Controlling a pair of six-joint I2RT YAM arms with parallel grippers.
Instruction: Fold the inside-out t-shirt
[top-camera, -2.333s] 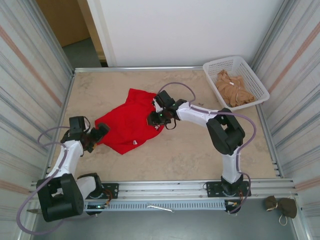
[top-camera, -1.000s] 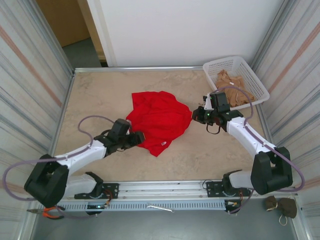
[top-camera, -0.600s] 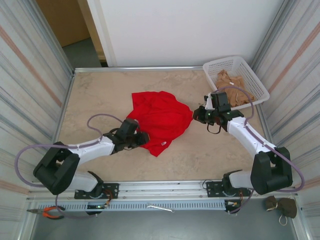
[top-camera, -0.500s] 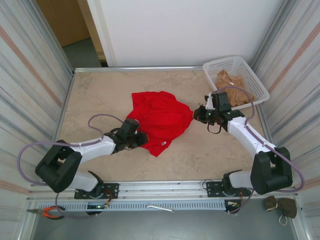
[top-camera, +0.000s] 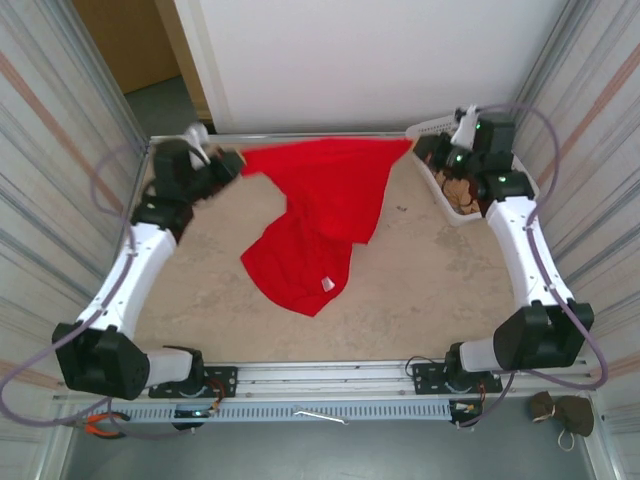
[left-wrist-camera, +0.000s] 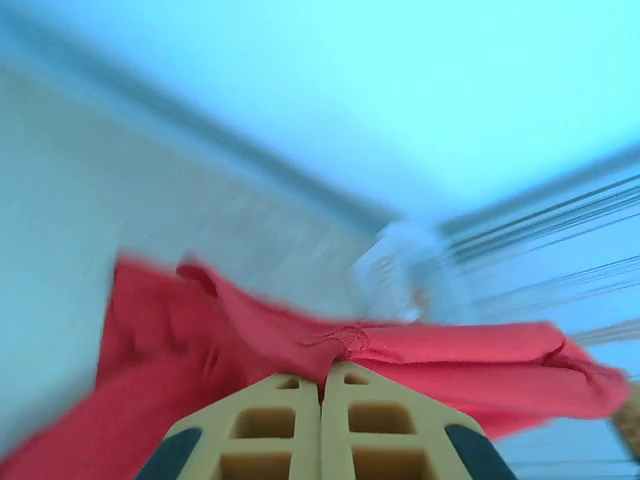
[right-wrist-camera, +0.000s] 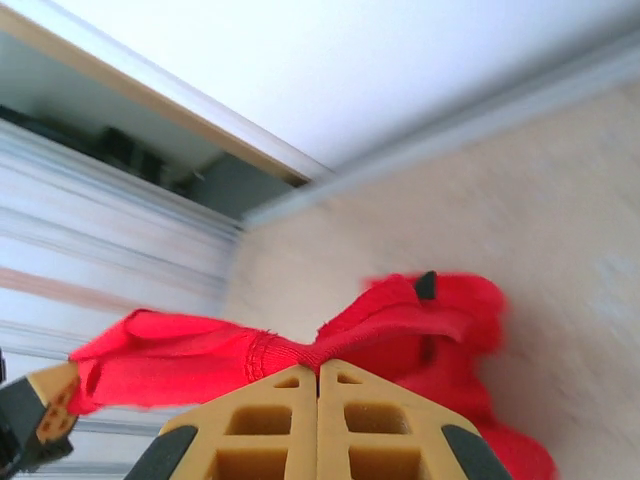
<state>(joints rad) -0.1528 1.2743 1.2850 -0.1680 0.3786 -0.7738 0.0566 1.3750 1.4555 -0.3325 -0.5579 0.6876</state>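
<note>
Cloth of the bright red cotton t-shirt (top-camera: 318, 215) stretches taut between left gripper (top-camera: 228, 166) and right gripper (top-camera: 421, 150), both pinching its far seamed edge (probably the surest hold).

Left arm (top-camera: 132, 268) and right arm (top-camera: 528, 250): white links joined by black joint housings (top-camera: 100, 362), each trailed by a lilac-grey cable (top-camera: 96, 188). Fingers (left-wrist-camera: 262, 432) are tan blocks with rectangular cut-outs and dark outer pads (left-wrist-camera: 168, 456).

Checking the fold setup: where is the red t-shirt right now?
In the top view, the t-shirt hangs stretched along the far edge of the table between the left gripper and the right gripper, its lower part draping toward mid-table.
</note>
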